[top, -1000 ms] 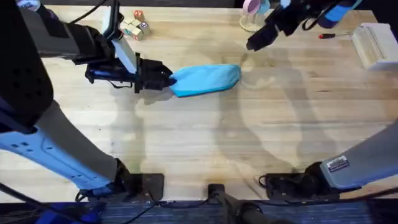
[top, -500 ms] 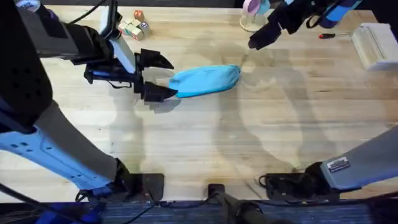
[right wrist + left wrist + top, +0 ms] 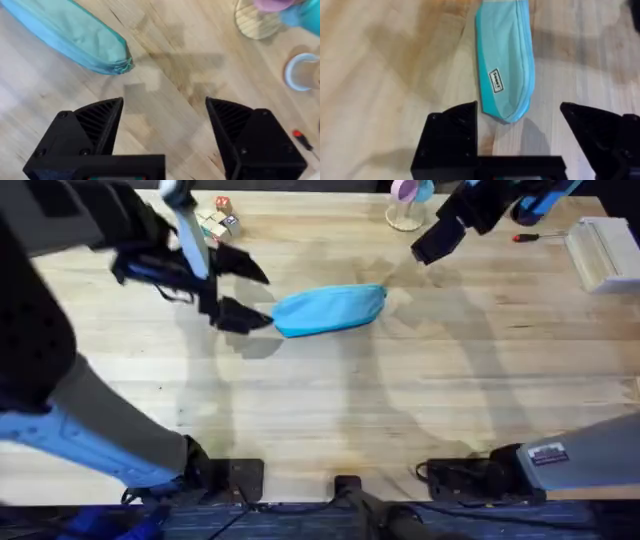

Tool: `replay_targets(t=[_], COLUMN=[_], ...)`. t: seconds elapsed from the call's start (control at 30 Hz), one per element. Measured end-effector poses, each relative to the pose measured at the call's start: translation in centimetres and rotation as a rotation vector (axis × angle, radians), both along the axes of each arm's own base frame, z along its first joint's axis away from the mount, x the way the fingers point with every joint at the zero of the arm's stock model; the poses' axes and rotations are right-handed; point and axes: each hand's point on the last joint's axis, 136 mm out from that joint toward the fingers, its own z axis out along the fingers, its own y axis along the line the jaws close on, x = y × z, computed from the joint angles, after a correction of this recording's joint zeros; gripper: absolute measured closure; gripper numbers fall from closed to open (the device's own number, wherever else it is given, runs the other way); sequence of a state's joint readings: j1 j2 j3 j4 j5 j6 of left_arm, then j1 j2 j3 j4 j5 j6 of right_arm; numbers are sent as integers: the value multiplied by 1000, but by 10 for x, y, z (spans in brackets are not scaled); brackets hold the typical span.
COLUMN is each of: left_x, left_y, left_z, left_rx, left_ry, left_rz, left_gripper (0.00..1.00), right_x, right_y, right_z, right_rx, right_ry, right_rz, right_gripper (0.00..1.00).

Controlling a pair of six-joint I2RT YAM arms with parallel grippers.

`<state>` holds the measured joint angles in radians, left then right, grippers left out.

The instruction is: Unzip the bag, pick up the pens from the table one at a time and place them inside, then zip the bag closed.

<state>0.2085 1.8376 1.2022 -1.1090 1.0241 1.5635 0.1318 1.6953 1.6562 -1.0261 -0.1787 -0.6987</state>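
Since the bag [image 3: 330,310] looks zipped, both my left pincer [image 3: 243,297] and right pincer [image 3: 162,127] hang spread, holding nothing.

A light wooden butcher-block table [image 3: 330,410] carries a light-blue bag [image 3: 330,309] lying flat near its middle. Beyond the bag's left end sit small wooden blocks [image 3: 217,222]; beyond its right end stands a round-based stand [image 3: 404,218]. Farther right of the bag lie a red-handled screwdriver [image 3: 525,237] and a pale box [image 3: 603,250].
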Motion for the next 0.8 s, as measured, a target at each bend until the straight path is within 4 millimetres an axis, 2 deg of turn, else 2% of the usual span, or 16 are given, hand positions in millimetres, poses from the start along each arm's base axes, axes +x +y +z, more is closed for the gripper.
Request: replay_targets(t=[0.17,0.37,0.5,0.63,0.8], left_x=[10,15,4,-15,-30], left_y=[11,27,29,21,10], left_z=[51,99,128,155,173], left_rx=[116,258,343,384,367], left_ry=[-82,-47,36,102,154], left_rz=[27,181,308,416,517], left_gripper=[4,4,5,5,5], right_x=[-20,-37,-44,-48,-52], right_y=[12,30,42,51,62], right_z=[31,45,49,51,51], right_rx=[-15,1,58,128,199], right_ry=[-65,-79,-55,-6,47], right_rz=[37,56,-25,-152,-266], right_gripper=[5,6,6,6,6])
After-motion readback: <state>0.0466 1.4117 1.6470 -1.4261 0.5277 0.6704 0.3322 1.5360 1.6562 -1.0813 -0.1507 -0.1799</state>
